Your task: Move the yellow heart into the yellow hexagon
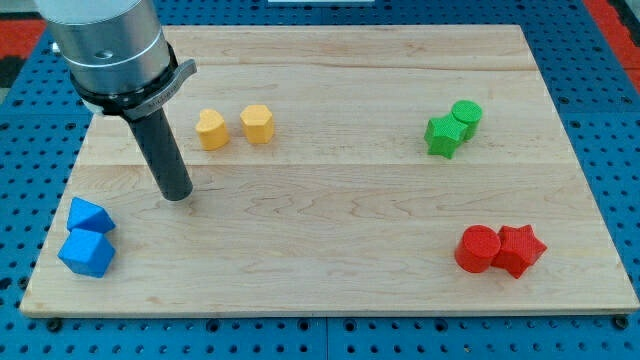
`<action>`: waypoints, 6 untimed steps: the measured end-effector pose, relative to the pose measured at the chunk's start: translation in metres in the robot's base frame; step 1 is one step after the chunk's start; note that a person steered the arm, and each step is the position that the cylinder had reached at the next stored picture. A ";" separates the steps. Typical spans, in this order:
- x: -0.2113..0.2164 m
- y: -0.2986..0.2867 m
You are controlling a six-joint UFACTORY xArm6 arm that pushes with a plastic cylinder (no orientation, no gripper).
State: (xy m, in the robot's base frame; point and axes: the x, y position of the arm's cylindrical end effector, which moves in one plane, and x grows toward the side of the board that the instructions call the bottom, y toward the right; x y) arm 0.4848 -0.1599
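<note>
The yellow heart [210,129] lies on the wooden board [330,220] at the upper left. The yellow hexagon [257,123] sits just to its right, a small gap between them. My tip [177,195] rests on the board below and to the left of the heart, apart from it. The dark rod rises from it to the grey arm body at the view's top left.
Two blue blocks [88,238] sit together at the lower left, below-left of my tip. A green star [441,136] and a green cylinder [466,116] touch at the upper right. A red cylinder [477,249] and a red star [519,250] touch at the lower right.
</note>
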 end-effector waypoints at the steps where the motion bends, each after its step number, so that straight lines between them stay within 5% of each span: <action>1: 0.000 -0.001; 3: -0.056 -0.046; 4: -0.088 -0.018; 5: -0.086 0.042; 6: -0.066 0.043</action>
State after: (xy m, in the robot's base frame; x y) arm 0.4190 -0.1169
